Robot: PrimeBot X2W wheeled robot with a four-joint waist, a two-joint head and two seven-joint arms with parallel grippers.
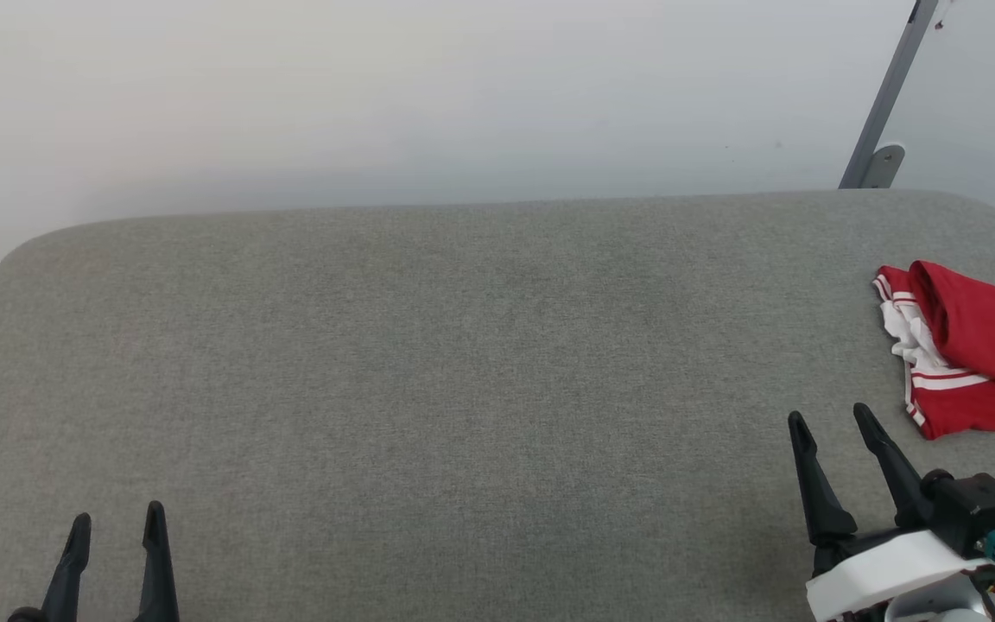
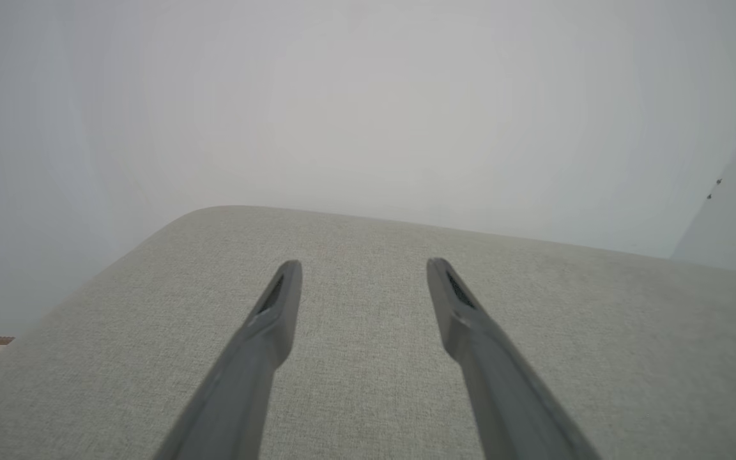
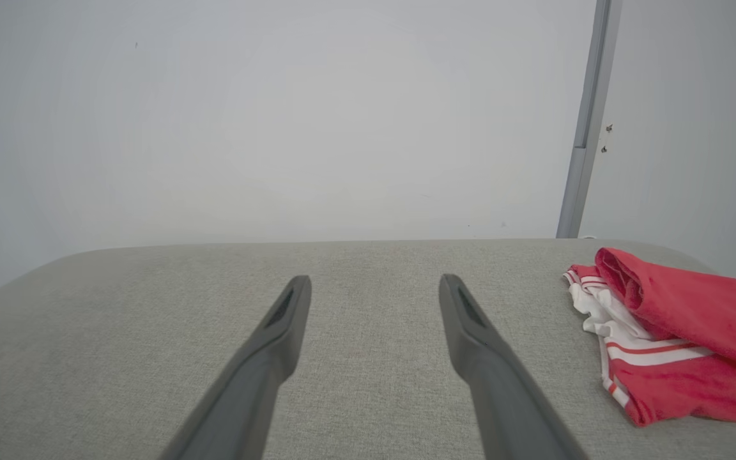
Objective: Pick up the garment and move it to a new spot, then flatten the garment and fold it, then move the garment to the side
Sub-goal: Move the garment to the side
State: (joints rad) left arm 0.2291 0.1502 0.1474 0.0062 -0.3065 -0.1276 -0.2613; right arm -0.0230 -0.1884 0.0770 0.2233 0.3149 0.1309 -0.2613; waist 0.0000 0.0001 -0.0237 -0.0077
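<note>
- The garment (image 1: 972, 345) lies at the right side of the grey padded surface (image 1: 463, 345), about halfway between its near and far edges. It is gathered into a compact heap, with a rolled red fold on top and the white sleeve with striped trim towards the left.
- The right gripper (image 1: 830, 413) hovers just near of the garment and a little to its left, apart from it. Its two fingers stand wide apart and hold nothing. I judge that it is placed there because it is the arm closest to the cloth.
- The left gripper (image 1: 117, 512) is at the near left, well apart from the garment. Its fingers are also spread and empty, and they point towards the far edge. It seems to wait at rest, because the cloth is out of its easy reach.
- The wide middle of the surface is bare, so there is room to spread and fold there.
- The right edge of the head view cuts the garment off, so its full outline is not visible.
- In the right wrist view more of the cloth shows, but its right end also runs out of the picture.
- The lettering on the shirt is hidden inside the folds.
- From the heap alone I cannot tell whether it is a loose bundle or a rough fold.
- A grey metal post (image 1: 886, 95) stands against the pale wall (image 1: 377, 86) at the far right, and its top is cut off.
</note>
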